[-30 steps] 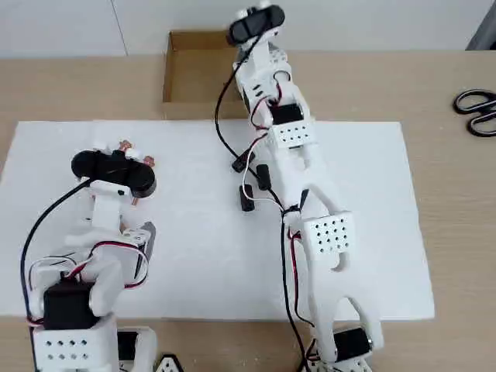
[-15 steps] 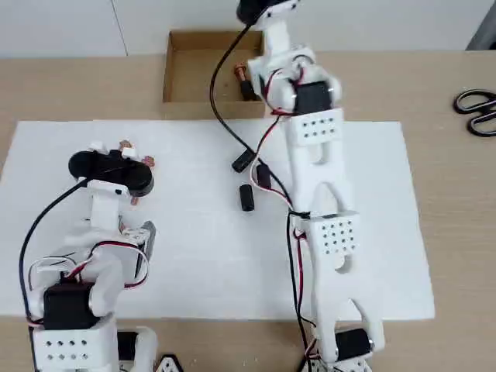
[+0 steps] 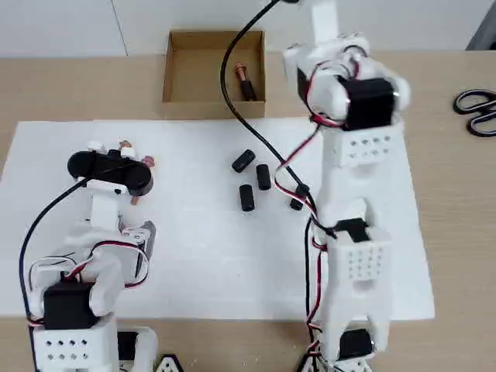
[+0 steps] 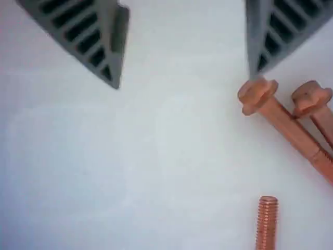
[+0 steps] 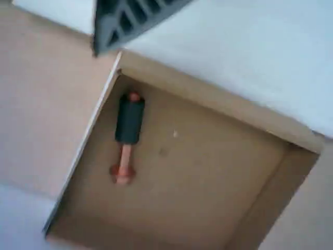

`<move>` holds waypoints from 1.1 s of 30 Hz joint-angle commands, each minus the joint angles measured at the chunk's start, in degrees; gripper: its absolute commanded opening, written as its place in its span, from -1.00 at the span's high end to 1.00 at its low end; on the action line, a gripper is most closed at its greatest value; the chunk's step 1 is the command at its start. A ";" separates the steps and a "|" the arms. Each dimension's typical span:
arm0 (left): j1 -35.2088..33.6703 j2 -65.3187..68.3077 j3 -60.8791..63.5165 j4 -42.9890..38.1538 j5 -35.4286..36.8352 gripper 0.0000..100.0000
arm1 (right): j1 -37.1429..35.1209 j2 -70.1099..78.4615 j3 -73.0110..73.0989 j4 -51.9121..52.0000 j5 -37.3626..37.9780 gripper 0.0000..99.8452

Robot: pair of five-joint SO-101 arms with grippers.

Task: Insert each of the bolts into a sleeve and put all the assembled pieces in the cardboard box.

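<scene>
An assembled bolt-in-sleeve piece (image 3: 244, 81) (image 5: 126, 136) lies inside the cardboard box (image 3: 194, 70) (image 5: 218, 208), close to one wall. My right arm (image 3: 353, 108) is raised beside the box; one finger (image 5: 130, 21) of its gripper hangs above the box corner with nothing against its tip. Four black sleeves (image 3: 243, 161) (image 3: 263, 177) (image 3: 246, 197) lie loose mid-sheet. My left gripper (image 4: 182, 57) (image 3: 116, 149) stands open just over the white sheet, holding nothing. Copper bolts (image 4: 273, 114) (image 4: 312, 101) (image 4: 267, 221) lie beside one of its fingers (image 4: 276, 31).
The white sheet (image 3: 194, 256) covers most of the wooden table. Scissors (image 3: 477, 108) lie at the far right edge. A black sleeve lies by the right arm's cables near the other sleeves.
The right arm let the assembled piece go in the box, then lifted up and swung right, away from it, uncovering the sleeves. The left arm has kept still.
</scene>
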 commanded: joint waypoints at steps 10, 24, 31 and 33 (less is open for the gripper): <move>0.09 -0.70 -0.66 -1.23 0.35 0.70 | -0.31 -35.30 60.13 -1.45 2.02 0.73; 0.09 -0.70 -0.57 -1.14 0.44 0.70 | -0.40 -30.73 80.97 -3.03 -25.41 0.73; 0.09 -0.70 -0.40 -1.14 0.44 0.70 | -0.40 -19.38 80.88 -3.47 -27.78 0.73; 0.09 -0.70 -0.40 -1.14 0.44 0.70 | -0.40 -16.66 80.88 -4.70 -31.38 0.73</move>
